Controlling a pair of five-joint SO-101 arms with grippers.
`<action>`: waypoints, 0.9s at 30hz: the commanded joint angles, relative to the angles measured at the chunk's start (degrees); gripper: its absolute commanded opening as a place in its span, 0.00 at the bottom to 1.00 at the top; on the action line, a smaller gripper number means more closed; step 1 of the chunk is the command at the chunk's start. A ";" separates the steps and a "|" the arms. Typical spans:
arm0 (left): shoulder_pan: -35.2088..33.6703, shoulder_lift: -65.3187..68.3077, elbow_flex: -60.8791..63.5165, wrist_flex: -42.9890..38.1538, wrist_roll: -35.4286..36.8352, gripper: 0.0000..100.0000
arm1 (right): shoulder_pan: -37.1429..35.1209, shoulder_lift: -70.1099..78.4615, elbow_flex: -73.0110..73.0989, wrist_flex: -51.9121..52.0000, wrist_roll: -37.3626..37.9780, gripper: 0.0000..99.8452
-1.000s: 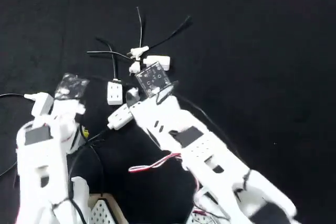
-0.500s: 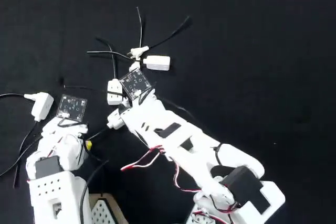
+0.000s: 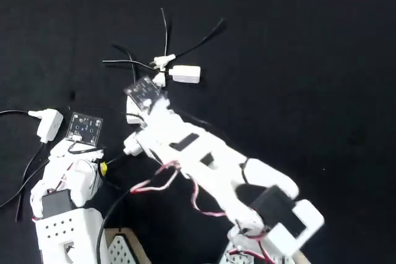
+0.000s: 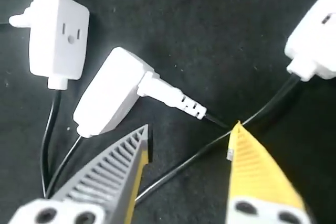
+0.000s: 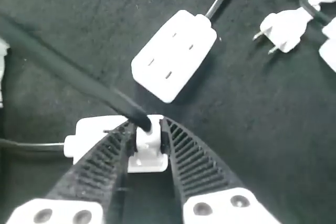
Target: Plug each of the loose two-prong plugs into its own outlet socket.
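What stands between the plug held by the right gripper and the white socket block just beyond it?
Nothing visible does. The right gripper is shut on the plug, and only bare black cloth lies between it and the socket block. The plug's own black cable leaves to one side.

Left end effector: fingers apart | white cord connector lying near grey fingertip | white outlet socket alongside | black desk

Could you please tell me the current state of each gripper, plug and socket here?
left gripper: open, empty.
right gripper: shut on white plug.
flat socket: slots empty.
two-prong plug: loose, prongs bare.
square socket: white plug in its side.
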 commanded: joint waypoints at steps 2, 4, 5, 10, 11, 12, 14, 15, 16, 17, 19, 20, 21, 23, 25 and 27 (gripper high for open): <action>-0.22 -0.53 -0.13 0.44 -0.44 0.24 | -1.58 3.91 -7.96 11.43 -0.35 0.02; 0.92 -0.44 -0.31 0.44 -0.44 0.24 | -1.41 2.68 -9.27 15.74 -0.44 0.08; 2.15 -0.44 -0.40 0.62 -0.44 0.24 | -1.32 1.54 -9.71 18.02 -0.44 0.13; 9.27 -0.44 -3.74 4.75 -0.35 0.25 | -1.23 -8.57 -11.47 31.65 -0.09 0.39; 10.15 -0.44 -4.70 5.27 -0.35 0.25 | -0.70 -11.47 -11.91 35.08 0.00 0.41; 10.95 -0.44 -5.67 5.80 -0.26 0.25 | 0.35 -14.46 -12.18 39.12 0.09 0.42; 12.79 -0.88 -6.81 6.07 -0.44 0.25 | 2.46 -21.32 -12.88 49.14 2.64 0.42; 14.11 -0.53 -7.34 5.89 -0.53 0.25 | 4.31 -24.75 -13.23 54.24 5.19 0.42; 15.87 -0.44 -7.34 5.89 -0.62 0.25 | 6.24 -28.18 -13.76 58.81 7.12 0.42; 18.07 -0.44 -7.34 5.89 -1.49 0.25 | 8.18 -31.34 -14.46 63.21 8.62 0.42; 22.37 -0.35 -7.25 5.54 -2.64 0.25 | 12.31 -36.70 -15.60 69.80 10.55 0.42; 23.87 -0.26 -7.34 4.57 -2.46 0.25 | 14.68 -38.73 -15.96 72.35 11.25 0.42; 24.92 -0.18 -7.34 3.08 -2.37 0.25 | 17.14 -40.04 -16.04 73.93 11.69 0.42; 26.33 1.32 -7.43 -0.44 -1.58 0.25 | 21.71 -40.66 -16.04 74.90 12.04 0.39; 27.30 6.07 -8.75 -3.52 -1.58 0.26 | 25.32 -39.34 -15.96 74.55 12.04 0.31; 27.74 14.15 -11.47 -6.86 -1.58 0.28 | 27.34 -37.23 -15.25 72.44 12.13 0.21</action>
